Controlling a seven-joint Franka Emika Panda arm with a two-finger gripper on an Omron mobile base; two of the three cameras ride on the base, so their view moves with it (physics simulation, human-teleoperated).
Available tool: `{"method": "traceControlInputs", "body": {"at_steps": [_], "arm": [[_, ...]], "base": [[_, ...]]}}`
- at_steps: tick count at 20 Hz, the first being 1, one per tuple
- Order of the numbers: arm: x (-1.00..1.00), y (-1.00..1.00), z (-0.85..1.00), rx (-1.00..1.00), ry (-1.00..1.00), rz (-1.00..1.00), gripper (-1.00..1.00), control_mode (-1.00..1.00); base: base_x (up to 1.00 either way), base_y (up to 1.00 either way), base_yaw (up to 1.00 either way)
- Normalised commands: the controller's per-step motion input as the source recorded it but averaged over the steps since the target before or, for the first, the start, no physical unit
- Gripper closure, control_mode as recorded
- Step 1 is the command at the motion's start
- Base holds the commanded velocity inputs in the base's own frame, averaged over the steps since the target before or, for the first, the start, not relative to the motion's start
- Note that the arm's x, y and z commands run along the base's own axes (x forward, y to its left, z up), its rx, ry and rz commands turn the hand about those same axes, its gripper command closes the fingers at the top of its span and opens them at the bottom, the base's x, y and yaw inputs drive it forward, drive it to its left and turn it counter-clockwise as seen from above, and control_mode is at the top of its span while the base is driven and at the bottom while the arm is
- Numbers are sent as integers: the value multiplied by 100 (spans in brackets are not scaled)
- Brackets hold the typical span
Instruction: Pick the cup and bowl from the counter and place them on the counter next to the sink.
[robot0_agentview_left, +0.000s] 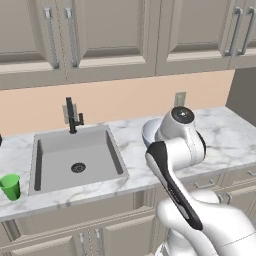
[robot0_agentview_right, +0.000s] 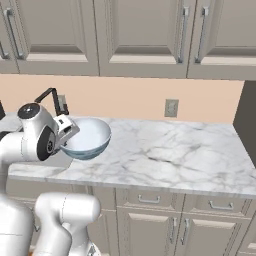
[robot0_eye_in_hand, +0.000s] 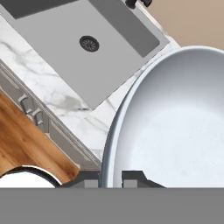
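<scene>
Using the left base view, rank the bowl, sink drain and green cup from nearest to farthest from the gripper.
1. bowl: held at its rim by the gripper, right of the sink.
2. drain: in the middle of the basin, left of the bowl.
3. cup: on the counter past the sink's left edge.

I am holding the bowl (robot0_agentview_right: 86, 136) above the counter (robot0_agentview_right: 165, 150), just right of the sink (robot0_agentview_left: 75, 157). The cup (robot0_agentview_left: 10, 186) is standing on the counter left of the sink; the faucet (robot0_agentview_left: 73, 116) is rising behind it.
</scene>
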Motion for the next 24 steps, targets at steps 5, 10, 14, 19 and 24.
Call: {"method": "traceControlInputs", "body": {"at_steps": [5,10,14,19,24], "arm": [[56,17,-28,0,4,0,100,-100],[58,10,-36,0,1,0,100,-100],[39,3,-34,0,7,0,100,-100],[29,10,-22,0,8,0,100,-100],[46,20,-43,0,0,0,100,-100]], "base": [[0,0,0],[0,0,0],[0,0,0],[0,0,0],[0,0,0]]}}
